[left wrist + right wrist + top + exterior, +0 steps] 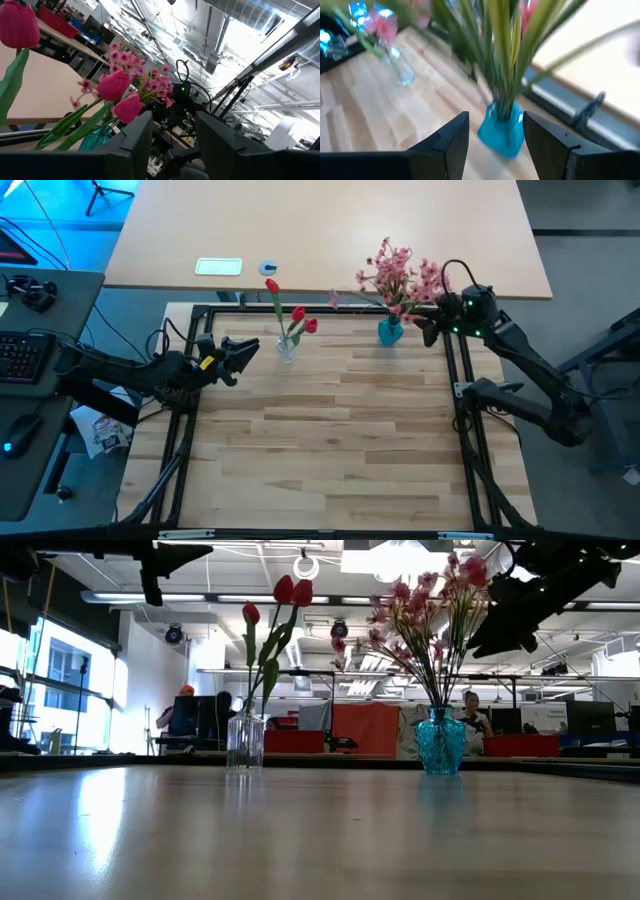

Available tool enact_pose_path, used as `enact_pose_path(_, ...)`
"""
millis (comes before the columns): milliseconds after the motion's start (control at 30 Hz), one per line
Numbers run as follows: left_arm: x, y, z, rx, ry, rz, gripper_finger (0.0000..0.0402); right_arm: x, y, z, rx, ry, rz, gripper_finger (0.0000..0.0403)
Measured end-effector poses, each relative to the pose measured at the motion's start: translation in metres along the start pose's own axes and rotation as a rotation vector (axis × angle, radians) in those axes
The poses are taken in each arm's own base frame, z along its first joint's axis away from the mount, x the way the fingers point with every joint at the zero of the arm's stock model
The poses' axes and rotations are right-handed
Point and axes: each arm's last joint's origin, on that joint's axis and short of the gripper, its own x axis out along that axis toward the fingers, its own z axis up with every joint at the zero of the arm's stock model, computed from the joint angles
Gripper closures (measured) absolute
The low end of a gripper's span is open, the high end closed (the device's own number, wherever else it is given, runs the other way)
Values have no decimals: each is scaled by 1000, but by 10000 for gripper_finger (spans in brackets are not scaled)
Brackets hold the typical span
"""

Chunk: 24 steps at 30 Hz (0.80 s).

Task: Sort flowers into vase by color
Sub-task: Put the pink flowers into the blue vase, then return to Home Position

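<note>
Wood table (330, 440), near half bare planks. Toward the far edge, two vases standing upright, well apart.

Clear glass vase (286, 349) on the left: holds 3 red tulips (298, 314) on green stems; one tall bloom leans toward the far-left, two shorter ones lean right. Low view shows same vase (245, 743), tulips (285, 590) up top.

Blue vase (390, 331) on the right, near the table's far edge: holds the pink blossom sprays (398, 275), spreading wide above it. Low view: blue vase (441, 742), pink sprays (425, 610) fanning out.

Left gripper (240, 355) just left of the glass vase, not touching, pointing at it. Fingers apart, empty; left wrist view shows gap btwn fingers (137, 140), tulips (114, 85) and pink sprays (145, 80) beyond.

Right gripper (432, 320) just right of the blue vase, at stem height, beside the pink sprays. Fingers apart, nothing held; right wrist view shows blue vase (502, 130) in line with the gap btwn fingers (452, 137), stems rising above; contact w/ vase not visible. Glass vase (402, 72) farther off, blurred.

Beyond the table: tan desk (330, 230) w/ a white card (218, 267) and small round blue item (267, 268). Low view, background: people seated at desks (470, 715), monitors, office room.
</note>
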Motion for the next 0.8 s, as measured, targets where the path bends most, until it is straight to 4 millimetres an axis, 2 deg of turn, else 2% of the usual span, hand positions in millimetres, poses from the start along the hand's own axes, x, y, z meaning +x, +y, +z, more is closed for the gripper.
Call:
enact_pose_path(333,0,0,0,6,0,0,265,-23,9,-17,11,88,4,221)
enact_pose_path(500,0,0,0,6,-1,0,265,-37,14,-16,2,18,2,221)
enact_pose_path(633,0,0,0,6,0,0,265,-50,19,-17,68,-41,10,221)
enact_pose_path(800,0,0,0,57,8,-16,267,-62,28,-22,138,-52,179,225)
